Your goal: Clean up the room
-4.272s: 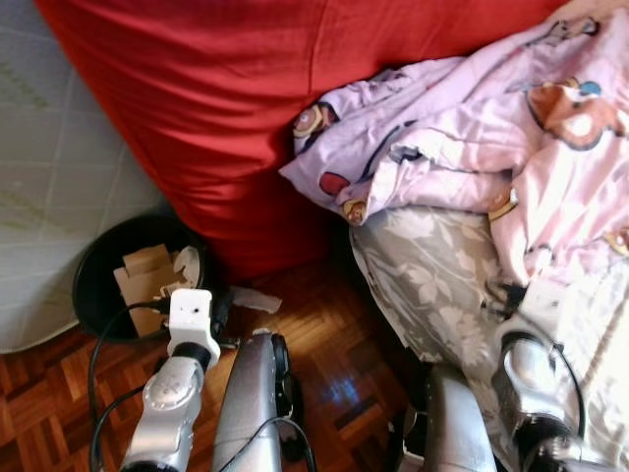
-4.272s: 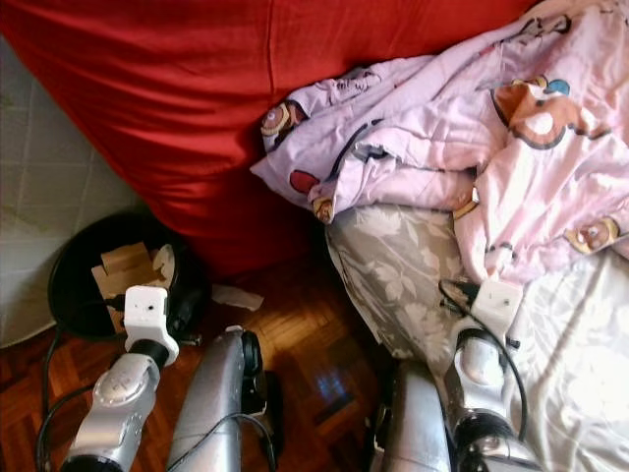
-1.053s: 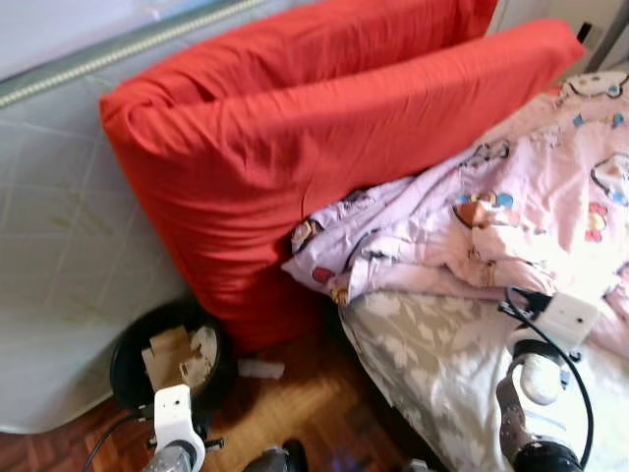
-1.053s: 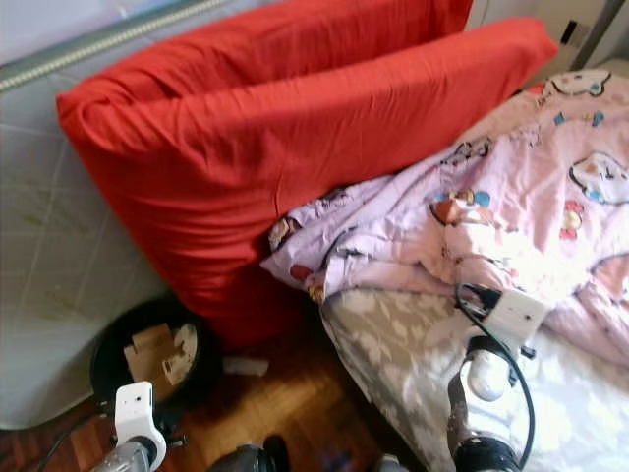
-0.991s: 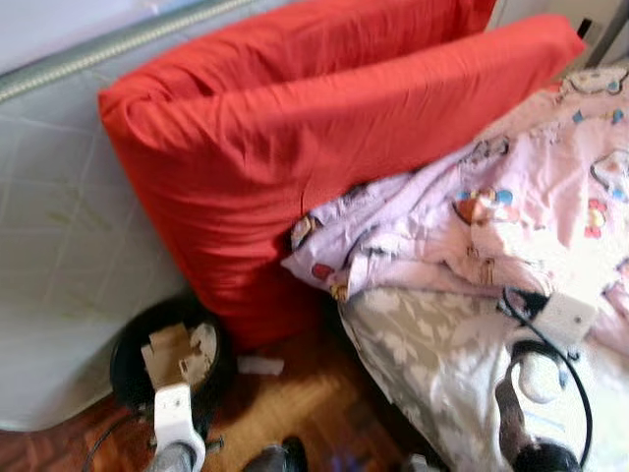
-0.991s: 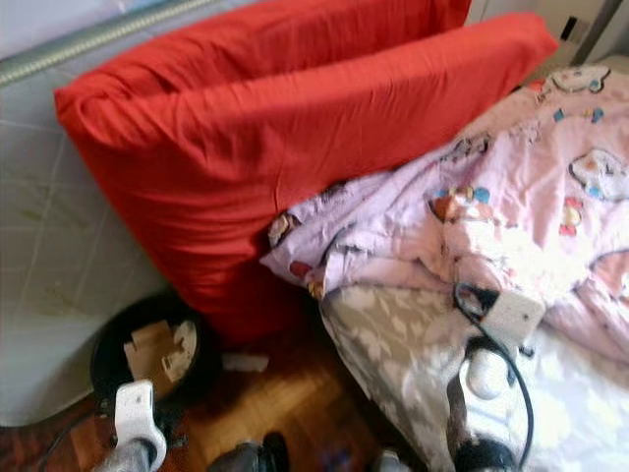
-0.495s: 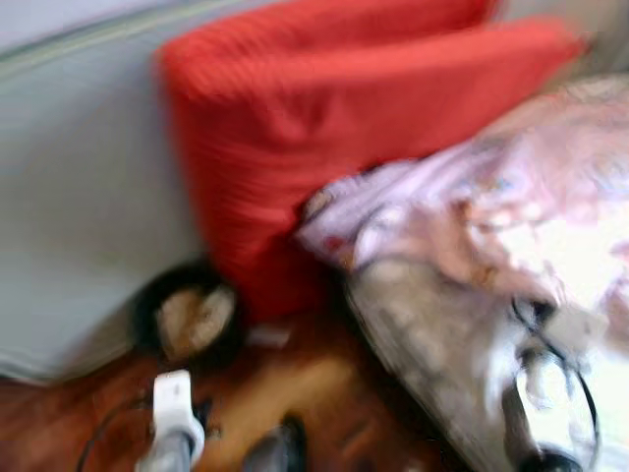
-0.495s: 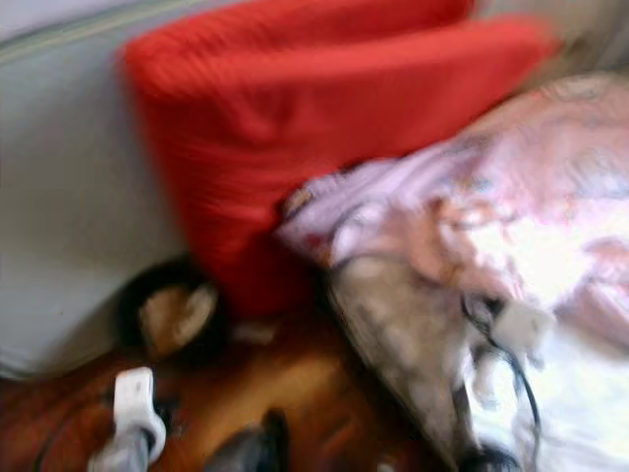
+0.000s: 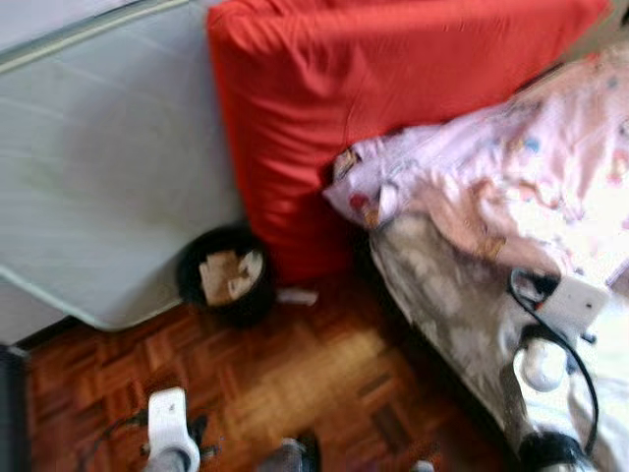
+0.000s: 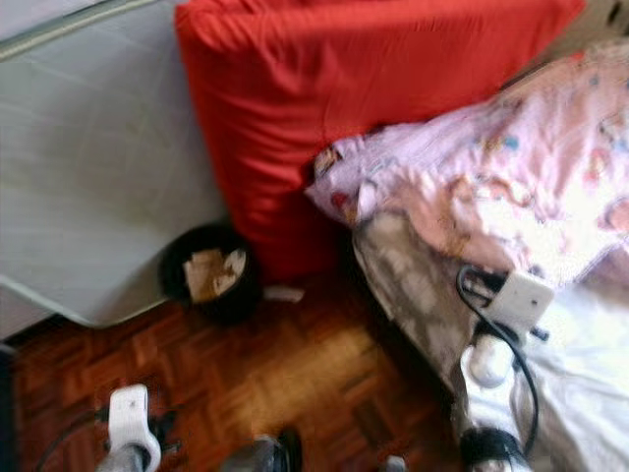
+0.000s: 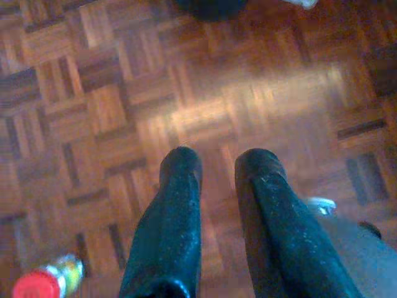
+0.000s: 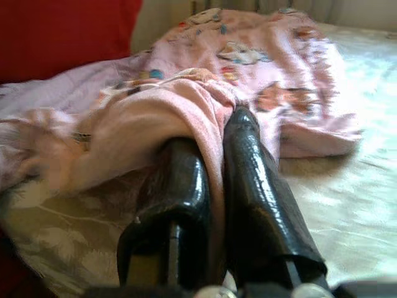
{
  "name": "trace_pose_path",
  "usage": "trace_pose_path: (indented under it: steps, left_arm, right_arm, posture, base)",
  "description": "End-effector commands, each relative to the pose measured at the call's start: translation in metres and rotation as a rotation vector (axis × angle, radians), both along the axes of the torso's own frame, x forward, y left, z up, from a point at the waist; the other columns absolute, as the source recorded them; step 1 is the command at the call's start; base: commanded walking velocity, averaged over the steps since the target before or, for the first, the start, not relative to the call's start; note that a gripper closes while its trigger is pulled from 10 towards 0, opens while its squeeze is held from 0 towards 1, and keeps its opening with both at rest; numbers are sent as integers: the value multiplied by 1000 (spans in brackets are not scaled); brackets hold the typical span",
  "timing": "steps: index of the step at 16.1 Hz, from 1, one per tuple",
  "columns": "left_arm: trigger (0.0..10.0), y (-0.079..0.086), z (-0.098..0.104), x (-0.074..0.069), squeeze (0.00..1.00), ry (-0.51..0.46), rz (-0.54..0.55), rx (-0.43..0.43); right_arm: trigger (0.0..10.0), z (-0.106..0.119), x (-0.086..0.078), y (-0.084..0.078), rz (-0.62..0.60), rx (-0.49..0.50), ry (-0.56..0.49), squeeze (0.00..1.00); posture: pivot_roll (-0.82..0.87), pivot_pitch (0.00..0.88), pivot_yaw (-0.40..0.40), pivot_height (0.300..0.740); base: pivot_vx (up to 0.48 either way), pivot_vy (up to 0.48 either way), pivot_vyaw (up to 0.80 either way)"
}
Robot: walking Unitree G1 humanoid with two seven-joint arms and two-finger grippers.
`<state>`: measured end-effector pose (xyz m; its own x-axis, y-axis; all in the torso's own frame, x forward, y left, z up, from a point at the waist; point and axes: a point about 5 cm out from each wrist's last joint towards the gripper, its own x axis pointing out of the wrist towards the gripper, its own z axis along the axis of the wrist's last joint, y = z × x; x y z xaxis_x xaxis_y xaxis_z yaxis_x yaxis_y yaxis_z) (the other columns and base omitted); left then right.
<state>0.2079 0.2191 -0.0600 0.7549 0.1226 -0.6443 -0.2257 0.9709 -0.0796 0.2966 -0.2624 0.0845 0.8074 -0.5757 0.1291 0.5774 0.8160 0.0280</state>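
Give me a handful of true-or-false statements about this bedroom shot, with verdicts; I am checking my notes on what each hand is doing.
1. The right hand is shut on a fold of the pink cartoon-print blanket. True.
2. The left hand holds a piece of cardboard. False: it is empty, fingers slightly apart, over the bare parquet floor.
3. The black bin stands on the floor beside the red cushion. True.
4. The bin is empty. False: pieces of cardboard sit in it.
5. A small white scrap lies on the floor near the bin. True.
6. The red cushion lies flat on the floor. False: it stands propped up beside the grey mattress.
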Motion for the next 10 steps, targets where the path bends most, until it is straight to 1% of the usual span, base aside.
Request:
trace_pose_path:
  steps: [1, 3, 6, 8, 10]
  left_arm:
    - [10000, 3, -3, -6, 0, 30, -9, 10]
    - [10000, 3, -3, -6, 0, 30, -10, 10]
    - [10000, 3, -4, -7, 0, 46, -36, 31]
    - [10000, 2, -5, -8, 0, 49, -35, 27]
    - [10000, 2, -6, -10, 0, 59, -37, 23]
  right_arm:
    - [10000, 7, -1, -2, -17, -23, -38, 0]
    - [10000, 12, 0, 0, -1, -59, -53, 0]
    - [10000, 26, -1, -1, -27, -108, -109, 0]
    - [10000, 26, 2, 7, 34, -122, -99, 0]
    - [10000, 20, 1, 10, 55, -117, -62, 0]
  posture:
    - [11, 203, 82, 740]
    - [11, 204, 82, 740]
    - [11, 206, 81, 740]
    - [7, 206, 79, 740]
    - [11, 206, 77, 740]
  base:
    - [-352, 0, 0]
    - [-349, 0, 0]
    - [0, 0, 0]
    - [0, 0, 0]
    - [0, 0, 0]
